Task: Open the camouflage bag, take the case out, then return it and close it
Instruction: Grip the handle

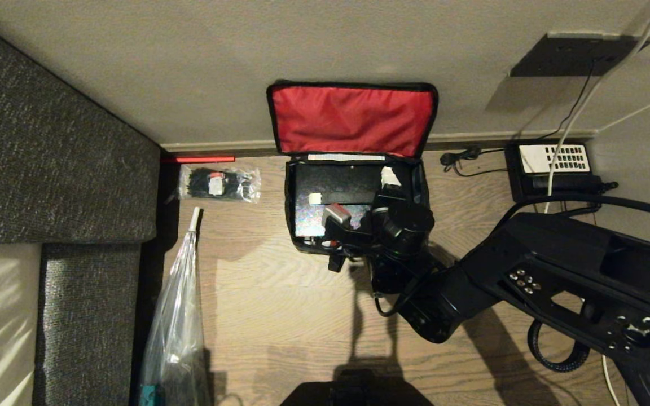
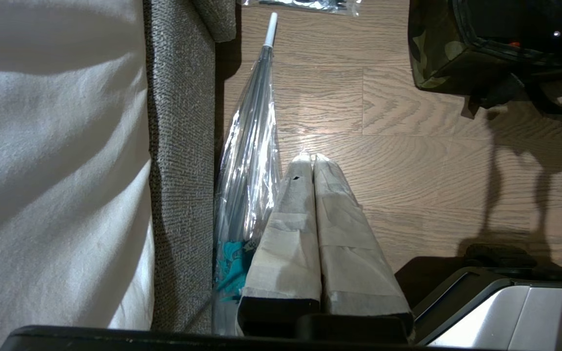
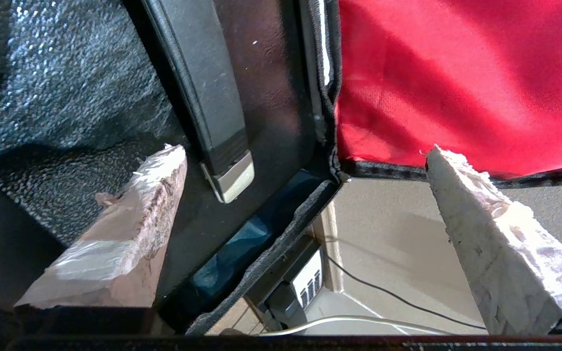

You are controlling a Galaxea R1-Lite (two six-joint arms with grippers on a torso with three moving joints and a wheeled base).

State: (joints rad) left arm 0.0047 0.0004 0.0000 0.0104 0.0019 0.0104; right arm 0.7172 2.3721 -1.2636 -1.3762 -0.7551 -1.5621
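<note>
The camouflage bag [image 1: 293, 192] sits on the wood floor against the wall, its lid thrown back so the red lining [image 1: 353, 118] faces me. Inside lies the case [image 1: 311, 223], flat, black and speckled, with a black strap [image 3: 198, 83] across it. My right gripper [image 1: 363, 196] hovers open over the bag's far right part. One taped finger [image 3: 130, 229] is above the case, the other [image 3: 486, 229] stands before the red lining [image 3: 456, 73]; nothing is between them. My left gripper [image 2: 311, 157] is shut and empty, well above the floor beside the sofa, with the bag's camouflage corner [image 2: 432, 53] beyond it.
A grey sofa [image 1: 48, 141] fills the left side. A clear packet of black ties [image 1: 219, 184] and a plastic-wrapped umbrella [image 1: 178, 316] lie beside it. A black desk telephone [image 1: 553, 166] with cables sits right of the bag by the wall.
</note>
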